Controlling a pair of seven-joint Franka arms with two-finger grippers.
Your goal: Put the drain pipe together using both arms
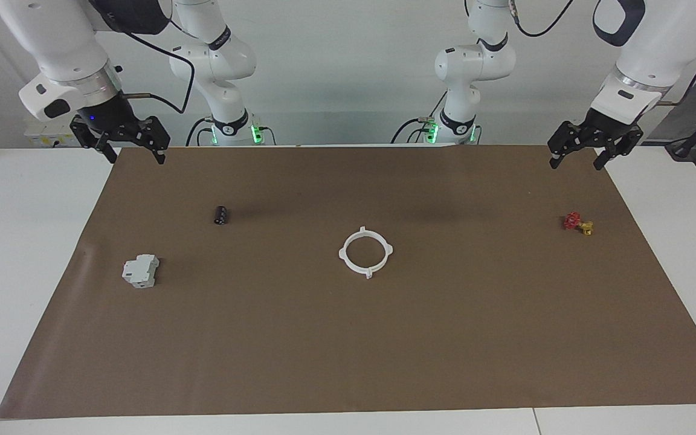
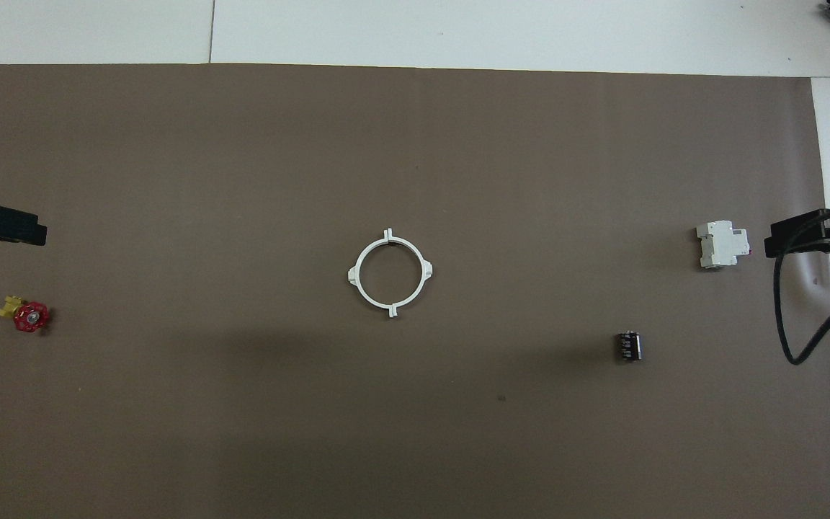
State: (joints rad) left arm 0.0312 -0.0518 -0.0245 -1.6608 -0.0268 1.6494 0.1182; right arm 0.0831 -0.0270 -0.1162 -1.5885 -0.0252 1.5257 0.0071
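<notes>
The thin white plastic tabbed drain-pipe ring (image 1: pixel 365 251) lies joined mid-mat, so assembly looks complete; left gripper (image 1: pixel 586 153) and right gripper (image 1: pixel 123 147) hang released, empty, needing only retreat.

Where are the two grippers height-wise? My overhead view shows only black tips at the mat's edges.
Observer: Both hang in the air, the left gripper and the right gripper, each over a side of the mat, about midway along it.
Operator: Fingers open?
Observer: Yes, both sets are spread wide and hold nothing.
Operator: Is the ring lying flat?
Observer: Yes, the ring lies flat on the mat, and nothing touches it.
</notes>
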